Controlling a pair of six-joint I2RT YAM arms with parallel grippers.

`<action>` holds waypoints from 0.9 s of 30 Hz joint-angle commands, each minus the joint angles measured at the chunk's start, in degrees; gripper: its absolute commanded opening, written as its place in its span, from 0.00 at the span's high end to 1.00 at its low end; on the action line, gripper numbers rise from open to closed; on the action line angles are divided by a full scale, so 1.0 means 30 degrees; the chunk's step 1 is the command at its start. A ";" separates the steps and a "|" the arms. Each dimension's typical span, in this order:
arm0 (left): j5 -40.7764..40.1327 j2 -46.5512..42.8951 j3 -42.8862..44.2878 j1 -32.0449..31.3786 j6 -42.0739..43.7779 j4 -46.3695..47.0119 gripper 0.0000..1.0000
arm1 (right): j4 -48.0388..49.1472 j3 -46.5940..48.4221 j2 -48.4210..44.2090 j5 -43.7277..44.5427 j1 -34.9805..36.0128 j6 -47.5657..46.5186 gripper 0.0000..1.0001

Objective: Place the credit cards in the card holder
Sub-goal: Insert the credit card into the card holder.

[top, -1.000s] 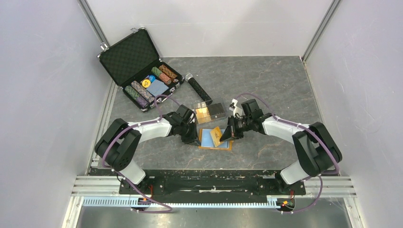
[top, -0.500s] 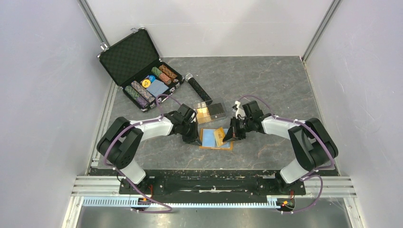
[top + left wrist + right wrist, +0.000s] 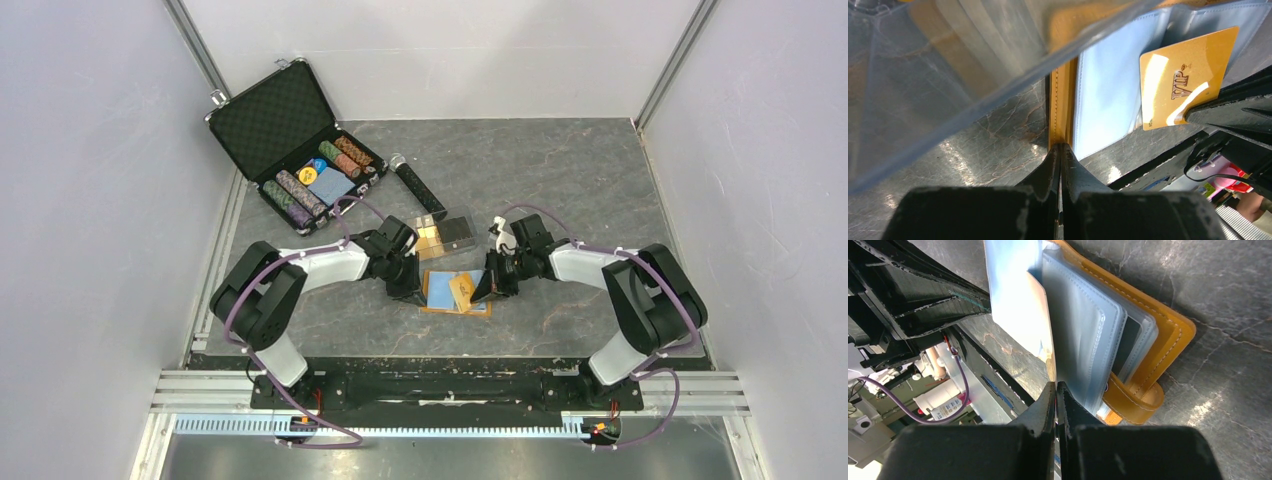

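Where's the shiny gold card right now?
The gold card is mid-table in the top view, pinched by the right gripper over the open wallet, just nearer than the clear box; the left gripper clamps the wallet's left edge.

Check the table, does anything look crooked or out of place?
Only the gold card: it sits skewed over the open card holder, pinched by the right gripper, not squared to any sleeve.

The flat orange fold-over wallet (image 3: pixel 437 291) lay open between the claws: left claw (image 3: pixel 412 291) at its left edge, right claw (image 3: pixel 479 291) at its right. The thin gold-tan rectangular card (image 3: pixel 460 289) sat on its lining, the clear plastic box (image 3: pixel 441 234) just behind.
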 commanded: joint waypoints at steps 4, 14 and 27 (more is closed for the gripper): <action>-0.1346 0.0917 0.0097 -0.0376 0.0392 -0.0114 0.97 | -0.1001 0.0349 0.0296 0.0535 -0.0061 -0.0521 1.00; -0.1388 0.0993 0.0279 -0.0450 0.0558 -0.0338 0.97 | -0.1937 -0.0057 -0.0823 0.1631 -0.0261 -0.0852 1.00; -0.1406 0.1096 0.0474 -0.0831 0.0646 -0.0462 0.97 | -0.0914 0.0557 0.0281 0.1416 -0.0209 -0.0409 1.00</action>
